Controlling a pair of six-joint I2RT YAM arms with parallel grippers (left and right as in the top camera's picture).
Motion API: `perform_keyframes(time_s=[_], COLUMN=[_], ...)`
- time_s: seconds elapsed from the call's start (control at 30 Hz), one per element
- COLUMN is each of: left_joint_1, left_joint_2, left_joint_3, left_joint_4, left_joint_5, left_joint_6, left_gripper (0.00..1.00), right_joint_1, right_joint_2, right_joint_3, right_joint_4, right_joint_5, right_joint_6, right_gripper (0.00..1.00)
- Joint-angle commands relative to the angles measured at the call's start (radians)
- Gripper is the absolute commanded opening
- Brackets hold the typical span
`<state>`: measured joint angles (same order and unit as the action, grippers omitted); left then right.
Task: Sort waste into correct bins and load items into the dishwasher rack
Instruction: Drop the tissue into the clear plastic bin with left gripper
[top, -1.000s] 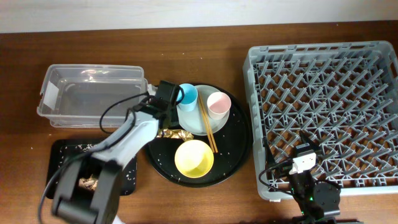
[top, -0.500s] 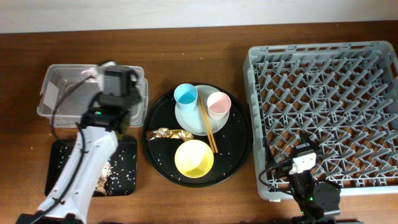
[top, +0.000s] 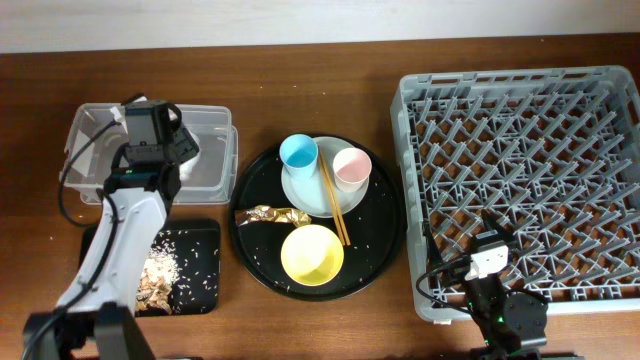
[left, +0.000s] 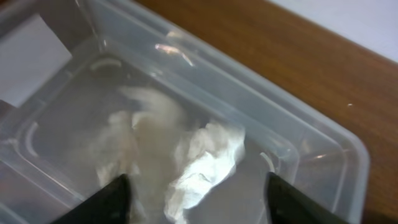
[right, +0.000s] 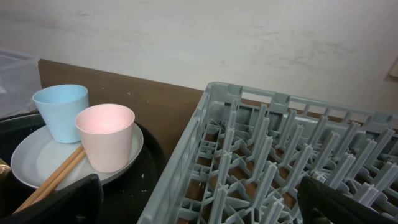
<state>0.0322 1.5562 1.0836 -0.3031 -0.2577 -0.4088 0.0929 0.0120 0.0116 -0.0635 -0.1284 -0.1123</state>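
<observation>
**Desk:** What is the left arm doing?

**Photographer:** The left gripper (left: 199, 208) hangs over the tub (top: 215, 120) at the left rear of the table (top: 40, 250). Its fingers (left: 115, 199) are spread wide and clasp nothing. The crumpled napkin (left: 189, 155) lies on the tub floor, under the gap between them. Whether it brushes a fingertip is hard to say, because the lower edge of the wrist view cuts it off.

**Desk:** And the right?

**Photographer:** The right gripper (right: 205, 205) hovers at the front-left corner of the rack (top: 520, 150). Its jaws are fully apart with nothing between them, and it faces the rear, over the rack.

**Desk:** Where is the rest of the waste?

**Photographer:** The scraps (top: 155, 275) and rice (top: 200, 262) lie in the small tray (top: 212, 232), just in front of the tub. The wrapper (top: 270, 215) lies on the round tray (top: 385, 230), at the plate's front-left edge, with stray grains scattered nearby.

**Desk:** And the dishes?

**Photographer:** All are on the round tray, between the tub and the rack. The blue cup (top: 298, 152) and pink cup (top: 350, 166) stand upright, side by side, on the plate (top: 305, 195). The chopsticks (top: 333, 205) run from between the cups over the plate's front edge toward the bowl (top: 312, 254). The bowl sits open side up, just in front of the plate.
</observation>
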Motion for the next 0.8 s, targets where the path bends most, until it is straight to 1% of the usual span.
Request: perform_keyframes(time_s=[0.0,0.03,0.07,0.1,0.17,0.2,0.23,0.27,0.33,0.37,0.4,0.43,0.47,0.53,0.6,0.63,0.7,0.77], left_joint_1=[0.005,0.005,0.005,0.003,-0.008,-0.013,-0.010,-0.003,-0.003,-0.003,-0.003,-0.003,-0.003,-0.003,-0.012,-0.031,-0.095,-0.180], left_joint_2=[-0.077,-0.078,-0.080,-0.089,-0.142,-0.173,-0.204,-0.223,-0.211,-0.187,-0.167,-0.138,-0.115,-0.133,-0.191,-0.251,-0.343,-0.382], left_joint_3=[0.006,0.006,0.006,0.006,0.006,0.006,0.006,0.006,0.005,0.005,0.005,0.005,0.005,0.012,0.014,0.014,0.014,0.014], left_joint_4=[-0.023,-0.050,-0.091,-0.132,-0.241,-0.272,-0.281,-0.270,-0.229,-0.204,-0.181,-0.140,-0.103,-0.105,-0.148,-0.220,-0.371,-0.493], left_joint_5=[0.008,0.019,0.075,0.135,0.213,0.200,0.162,0.095,0.078,0.078,0.077,0.077,0.083,0.189,0.288,0.319,0.333,0.327], left_joint_6=[0.018,0.018,0.018,0.017,-0.029,-0.040,-0.039,-0.039,-0.039,-0.039,-0.039,-0.039,-0.039,-0.038,-0.040,-0.080,-0.150,-0.235], left_gripper=[0.56,0.55,0.55,0.51,0.50,0.51,0.49,0.23,0.04,0.03,0.04,0.11,0.27,0.44,0.48,0.50,0.53,0.51], right_joint_1=[0.005,0.005,0.005,0.005,0.005,0.005,0.005,0.005,0.005,0.005,0.005,0.005,0.005,0.005,0.005,0.005,0.005,0.005], right_joint_2=[-0.006,-0.006,-0.006,-0.006,-0.006,-0.006,-0.006,-0.006,-0.006,-0.006,-0.006,-0.006,-0.006,-0.006,-0.006,-0.006,-0.006,-0.006], right_joint_3=[-0.006,-0.006,-0.006,-0.006,-0.006,-0.006,-0.006,-0.006,-0.006,-0.006,-0.006,-0.006,-0.006,-0.006,-0.006,-0.006,-0.006,-0.006], right_joint_4=[-0.004,-0.004,-0.004,-0.004,-0.004,-0.004,-0.004,-0.004,-0.004,-0.004,-0.004,-0.004,-0.004,-0.004,-0.004,-0.004,-0.004,-0.004], right_joint_5=[0.008,0.008,0.008,0.008,0.008,0.008,0.008,0.008,0.008,0.008,0.008,0.008,0.008,0.008,0.008,0.008,0.008,0.008], right_joint_6=[0.002,0.002,0.002,0.002,0.002,0.002,0.002,0.002,0.002,0.002,0.002,0.002,0.002,0.002,0.002,0.002,0.002,0.002], right_gripper=[0.98,0.98,0.98,0.98,0.98,0.98,0.98,0.98,0.98,0.98,0.98,0.98,0.98,0.98,0.98,0.98,0.98,0.98])
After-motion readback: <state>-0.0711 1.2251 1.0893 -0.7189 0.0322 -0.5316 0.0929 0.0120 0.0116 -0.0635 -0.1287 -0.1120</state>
